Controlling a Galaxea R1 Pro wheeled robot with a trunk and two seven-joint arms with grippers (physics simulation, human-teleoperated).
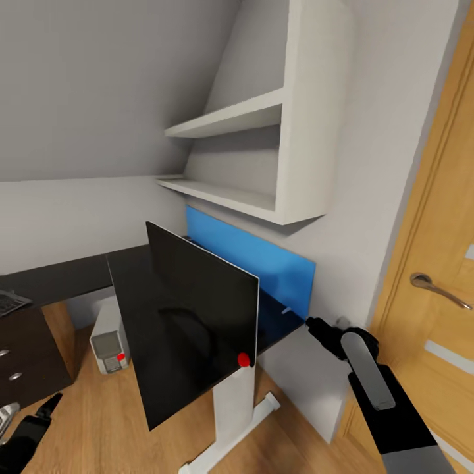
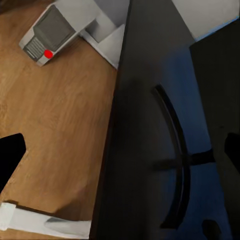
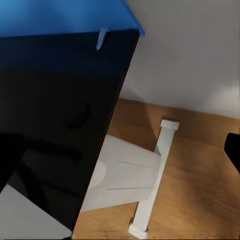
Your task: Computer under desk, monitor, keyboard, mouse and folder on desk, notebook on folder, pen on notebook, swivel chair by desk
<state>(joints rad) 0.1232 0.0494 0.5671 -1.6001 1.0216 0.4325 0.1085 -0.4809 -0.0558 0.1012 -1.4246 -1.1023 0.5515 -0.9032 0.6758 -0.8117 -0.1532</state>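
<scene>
The monitor (image 1: pixel 197 322), a black screen with a red dot at its lower corner, stands tilted on the glossy black desk (image 1: pixel 276 316) in front of the blue back panel. Its thin arched stand (image 2: pixel 176 160) rests on the desk top (image 2: pixel 140 150). The grey computer (image 1: pixel 108 342) (image 2: pixel 50 32) sits on the floor under the desk. A corner of the keyboard (image 1: pixel 10 303) lies on the desk's left wing. My right gripper (image 1: pixel 315 324) hovers off the desk's right end, open and empty. My left gripper (image 2: pixel 120 155) is open, above the desk edge and floor.
White wall shelves (image 1: pixel 263 164) hang above the desk under the sloped ceiling. An oak door (image 1: pixel 434 217) with a metal handle is close by my right arm. Dark drawers (image 1: pixel 26 362) stand at the left. The desk's white leg and foot (image 3: pixel 150 170) rest on the wood floor.
</scene>
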